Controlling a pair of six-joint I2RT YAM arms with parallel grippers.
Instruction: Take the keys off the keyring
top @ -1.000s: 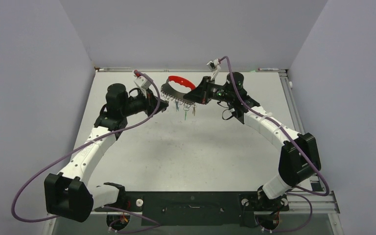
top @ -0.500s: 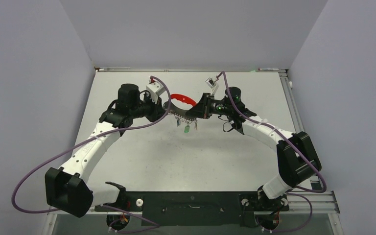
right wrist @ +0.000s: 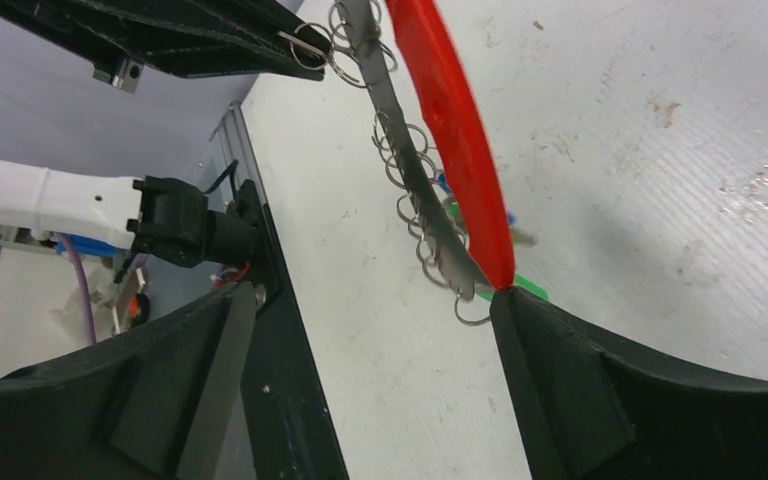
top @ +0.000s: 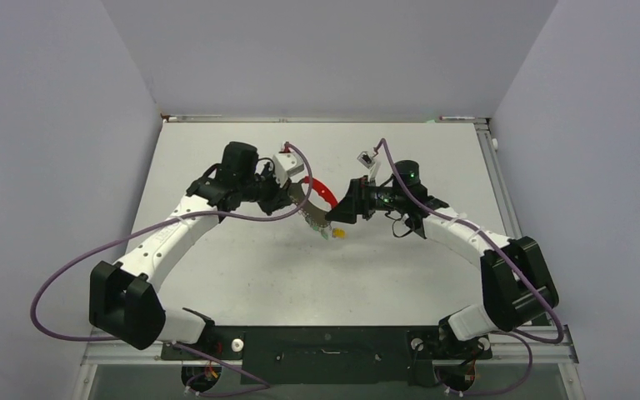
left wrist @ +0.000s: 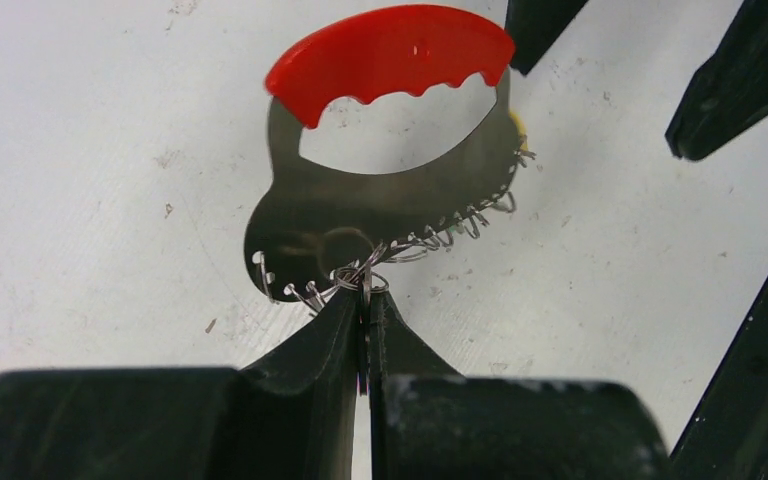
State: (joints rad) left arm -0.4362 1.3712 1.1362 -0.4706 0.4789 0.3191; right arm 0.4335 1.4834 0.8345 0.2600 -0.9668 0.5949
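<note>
Pinching one small wire ring [left wrist: 358, 272], the left gripper [left wrist: 365, 300] has its jaws tight together at the grey edge of the keyring [left wrist: 360, 195], held up over the table [top: 242, 258]. The right gripper [right wrist: 370, 292] has its jaws wide apart, with the keyring's red end against one finger. Looks like the keys [top: 338, 234] are all still on, so nothing's really done yet.

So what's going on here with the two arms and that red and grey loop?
Both arms meet at mid-table over the keyring. The left gripper is shut on a small wire ring at its grey edge. The right gripper is open, with the keyring's end touching one finger. The keys are bunched by the keyring, none visibly removed yet.
</note>
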